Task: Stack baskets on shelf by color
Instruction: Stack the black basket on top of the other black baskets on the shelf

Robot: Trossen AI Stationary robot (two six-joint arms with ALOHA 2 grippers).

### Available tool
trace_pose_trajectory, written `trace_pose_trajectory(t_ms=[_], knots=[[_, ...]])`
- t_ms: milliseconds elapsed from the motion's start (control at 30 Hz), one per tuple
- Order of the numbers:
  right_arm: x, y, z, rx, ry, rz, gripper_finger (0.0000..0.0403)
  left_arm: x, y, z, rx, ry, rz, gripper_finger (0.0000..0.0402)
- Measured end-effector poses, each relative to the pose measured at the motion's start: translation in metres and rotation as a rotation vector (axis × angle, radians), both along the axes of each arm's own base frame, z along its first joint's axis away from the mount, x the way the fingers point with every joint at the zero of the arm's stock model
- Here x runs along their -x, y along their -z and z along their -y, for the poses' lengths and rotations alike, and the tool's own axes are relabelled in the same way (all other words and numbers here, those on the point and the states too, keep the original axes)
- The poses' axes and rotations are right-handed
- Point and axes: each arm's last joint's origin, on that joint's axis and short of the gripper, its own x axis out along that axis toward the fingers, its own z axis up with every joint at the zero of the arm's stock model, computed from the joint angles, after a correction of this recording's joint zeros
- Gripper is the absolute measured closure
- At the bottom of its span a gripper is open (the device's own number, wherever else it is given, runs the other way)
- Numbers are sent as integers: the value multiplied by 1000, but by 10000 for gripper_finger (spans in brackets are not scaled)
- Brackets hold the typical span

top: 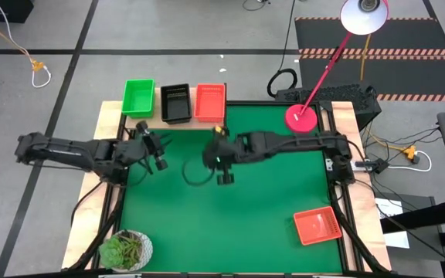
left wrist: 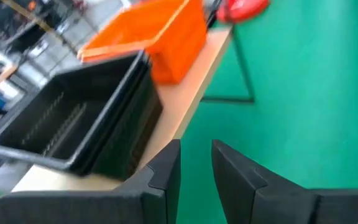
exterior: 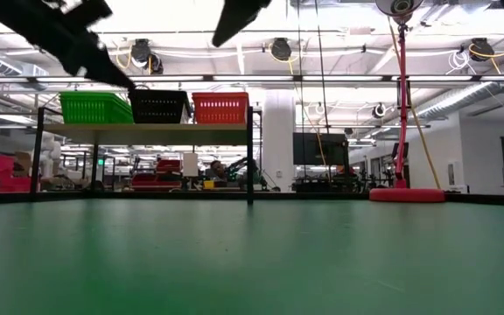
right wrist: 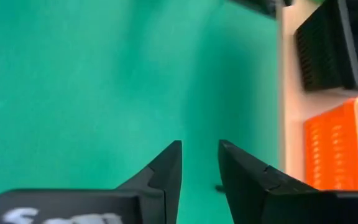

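On the shelf (top: 178,120) I count three stacks side by side: green (top: 138,98), black (top: 176,103) and red-orange (top: 210,101). One red-orange basket (top: 316,225) lies alone on the worktop (top: 230,224), well away from the shelf near the right rail, so I judge the job nearly done. My left hand (top: 157,149) hangs just in front of the shelf's edge, fingers slightly parted and holding nothing; my right hand (top: 223,171) is beside it, also narrowly open and holding nothing. Between the shelf and that basket the mat lies bare.

shelf (top: 178,119): green (top: 138,98) | black (top: 176,103) | red baskets (top: 210,102); red basket (top: 317,225) on mat
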Motion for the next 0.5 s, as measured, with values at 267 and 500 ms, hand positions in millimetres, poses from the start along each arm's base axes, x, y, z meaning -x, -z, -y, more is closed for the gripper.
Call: trace_pose_trajectory(t_ms=[267, 500], knots=[[36, 44, -36, -23, -45, 133, 319, -16, 18, -16, 5, -100, -94, 310], [92, 79, -29, -46, -57, 311, 332, -29, 26, -26, -11, -139, -123, 310]])
